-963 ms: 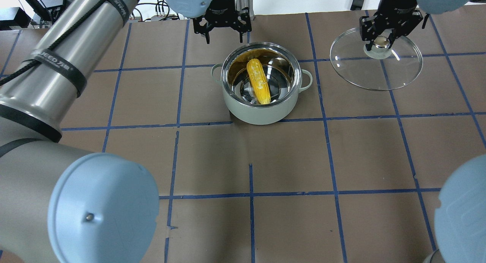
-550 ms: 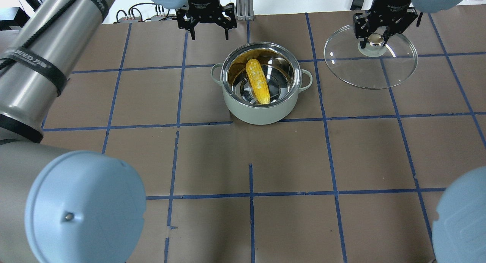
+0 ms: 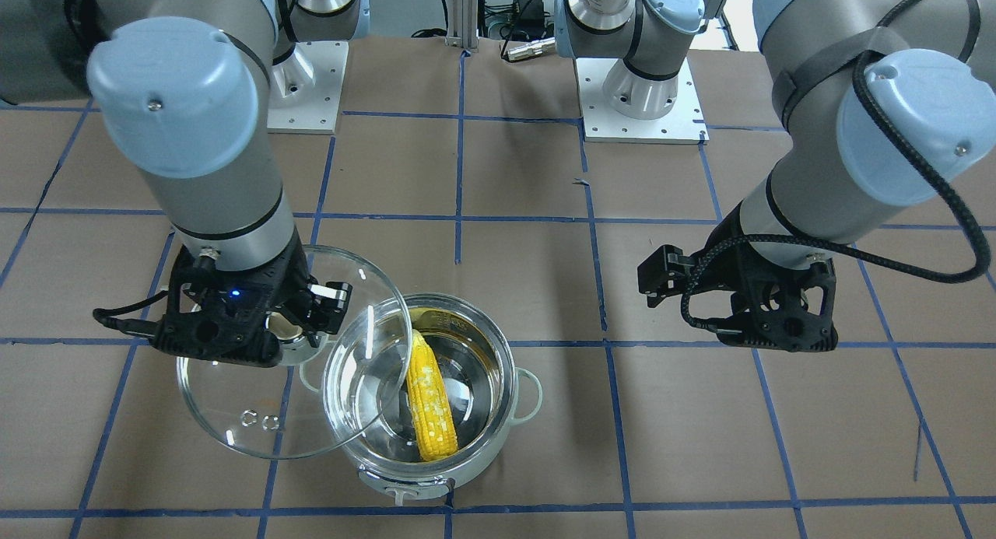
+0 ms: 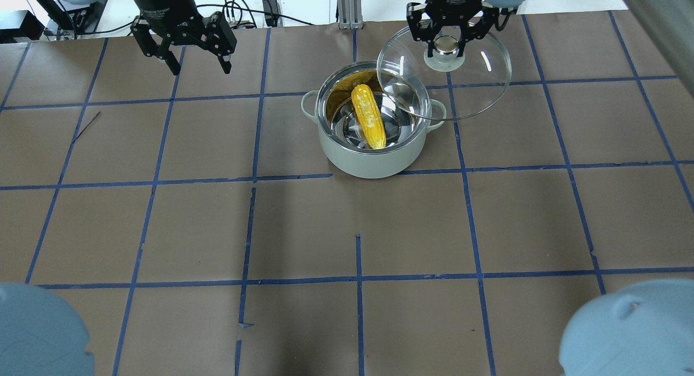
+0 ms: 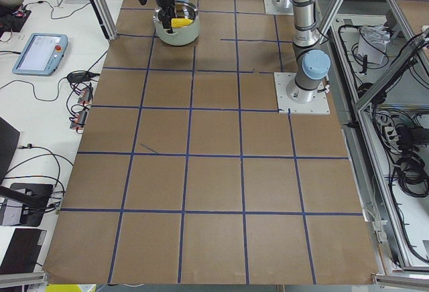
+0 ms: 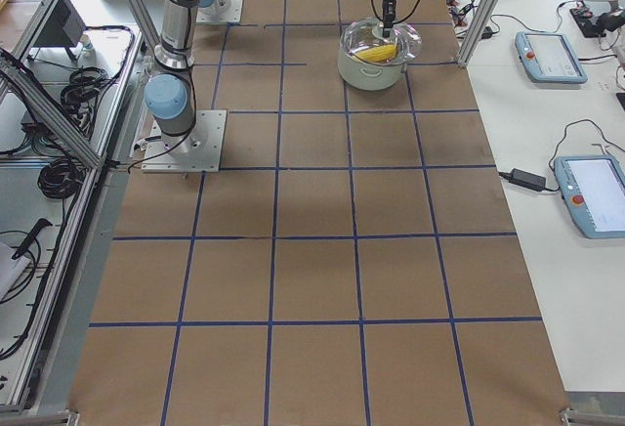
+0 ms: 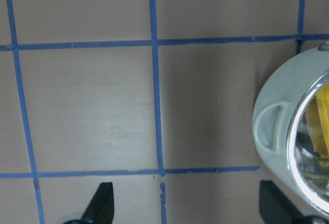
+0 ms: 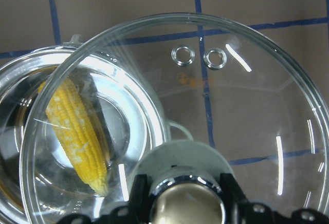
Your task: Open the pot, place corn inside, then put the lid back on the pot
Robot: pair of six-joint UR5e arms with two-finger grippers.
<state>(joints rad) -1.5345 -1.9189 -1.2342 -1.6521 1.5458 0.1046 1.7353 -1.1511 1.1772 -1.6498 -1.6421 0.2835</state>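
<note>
The pale grey pot (image 4: 368, 161) stands uncovered on the brown table, and the yellow corn (image 4: 368, 115) lies inside it. My right gripper (image 4: 445, 45) is shut on the knob of the clear glass lid (image 4: 477, 88). It holds the lid in the air, and the lid's edge overlaps the pot's right rim. The front view shows the lid (image 3: 257, 414) partly over the pot (image 3: 436, 477) and the corn (image 3: 430, 399). In the right wrist view the corn (image 8: 77, 131) shows through the lid (image 8: 247, 106). My left gripper (image 4: 200, 69) is open and empty, well to the left of the pot (image 7: 272, 131).
Blue tape lines grid the brown table cover. An aluminium post (image 4: 347, 7) and cables (image 4: 249, 10) sit at the far edge behind the pot. The arms' base plates (image 3: 642, 111) are on the robot's side. Tablets (image 6: 552, 55) lie on a side table.
My right gripper has carried the lid to the left, from the table's right side until it partly overlaps the pot. My left gripper has moved left, away from the pot, still open.
</note>
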